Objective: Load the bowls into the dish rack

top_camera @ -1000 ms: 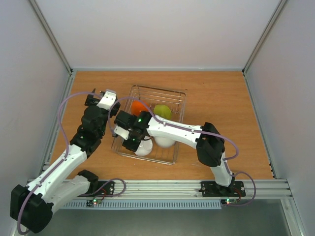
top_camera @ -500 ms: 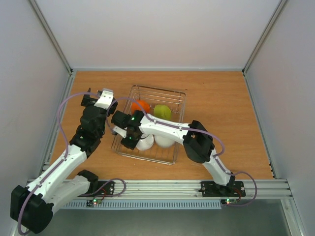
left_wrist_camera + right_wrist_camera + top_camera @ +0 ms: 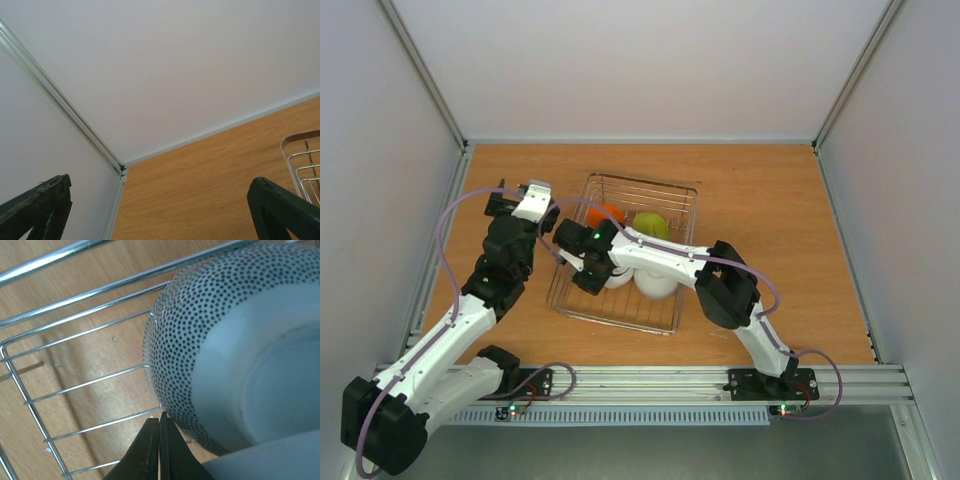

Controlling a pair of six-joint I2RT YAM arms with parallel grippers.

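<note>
**Q:** Where are the bowls right now?

**A:** From my overhead feed they're in the dish rack [image 3: 625, 255], which sits mid-bench. The orange bowl [image 3: 607, 213] and lime green bowl [image 3: 653, 226] are side by side at the far end. A white bowl [image 3: 657, 286] is nearer me, with another pale one just left of it, half hidden under my right arm. I can't pick out a fifth.

**Q:** And the arms?

**A:** The right end effector [image 3: 582, 280] is reaching down into the rack's left side. On its wrist cam the fingers [image 3: 150, 450] are pressed together on nothing, with the tips just beside a dotted bowl [image 3: 225, 340] that leans on the rack wires. The left end effector [image 3: 515, 197] is over the bare bench [image 3: 770, 200] left of the rack. It's spread wide with nothing in it, aimed at the far-left wall corner.
</note>
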